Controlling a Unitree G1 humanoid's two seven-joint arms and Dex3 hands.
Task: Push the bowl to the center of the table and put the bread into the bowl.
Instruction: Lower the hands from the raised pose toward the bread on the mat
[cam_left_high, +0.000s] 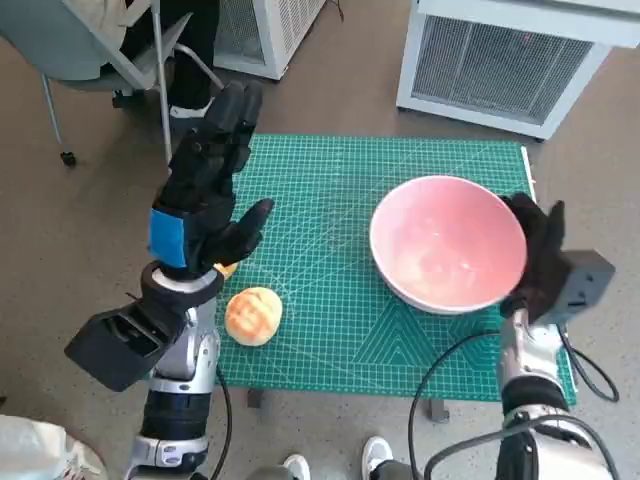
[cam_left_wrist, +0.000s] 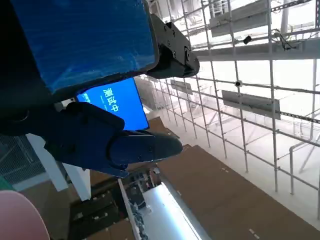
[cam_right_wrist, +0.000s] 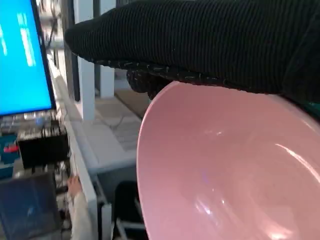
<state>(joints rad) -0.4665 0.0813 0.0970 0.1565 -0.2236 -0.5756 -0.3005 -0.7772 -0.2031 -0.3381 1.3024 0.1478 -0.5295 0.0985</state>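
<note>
Pink bowl (cam_left_high: 449, 243) sits on the right half of the green mat (cam_left_high: 340, 300), tipped a little, and the gloved right hand (cam_left_high: 541, 256) presses flat against its outer right wall. Over on the left, two bread (cam_left_high: 253, 315) rolls lie on the mat near the front edge, just below the raised left hand (cam_left_high: 212, 185), fingers spread, holding nothing and clear of the bread

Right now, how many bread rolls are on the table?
2. The bread rolls lie on the green mat near its front left corner, just below the raised left hand, apart from the pink bowl. None shows inside the bowl.
</note>
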